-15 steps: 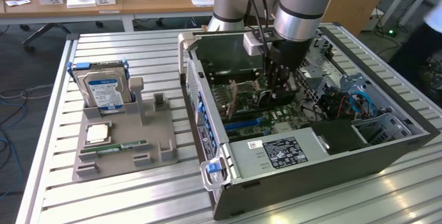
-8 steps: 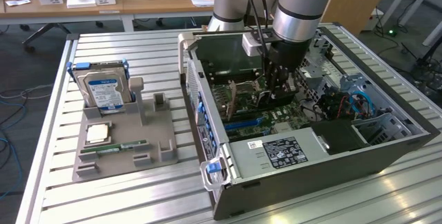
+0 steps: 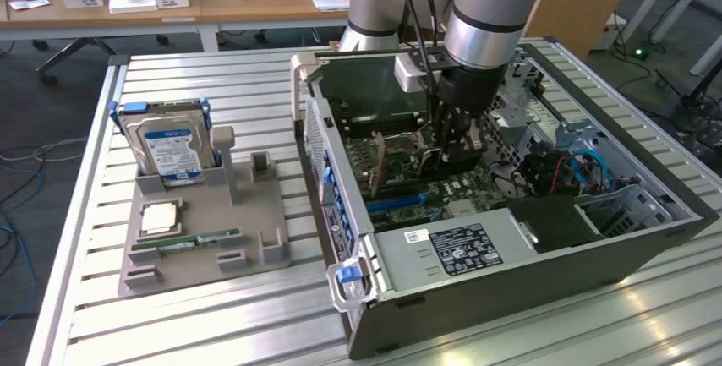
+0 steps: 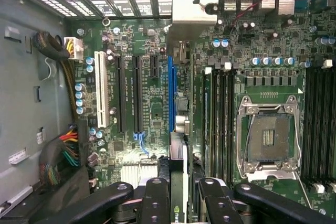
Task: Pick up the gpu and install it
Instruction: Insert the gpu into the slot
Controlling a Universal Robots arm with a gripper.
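Observation:
The gpu [image 4: 178,163] stands on edge between my fingers, a thin dark card with a green logo near the pads. Its silvery bracket [image 4: 193,9] sits at the far end, by the case's slotted rear wall. The card hangs just above the motherboard [image 4: 147,30], lined up along the long blue slot [image 4: 170,87]. My gripper [image 4: 178,205] is shut on the card's near end. In the exterior view the gripper [image 3: 451,150] reaches down into the open computer case [image 3: 496,298], and its fingers hide part of the card.
On the exterior view's left a grey tray [image 3: 265,252] holds a hard drive [image 3: 169,146], a green memory stick [image 3: 186,241] and a processor [image 3: 158,216]. Beside the card lie a white slot [image 4: 102,95], cable bundles [image 4: 63,150], memory slots and the processor socket [image 4: 268,137].

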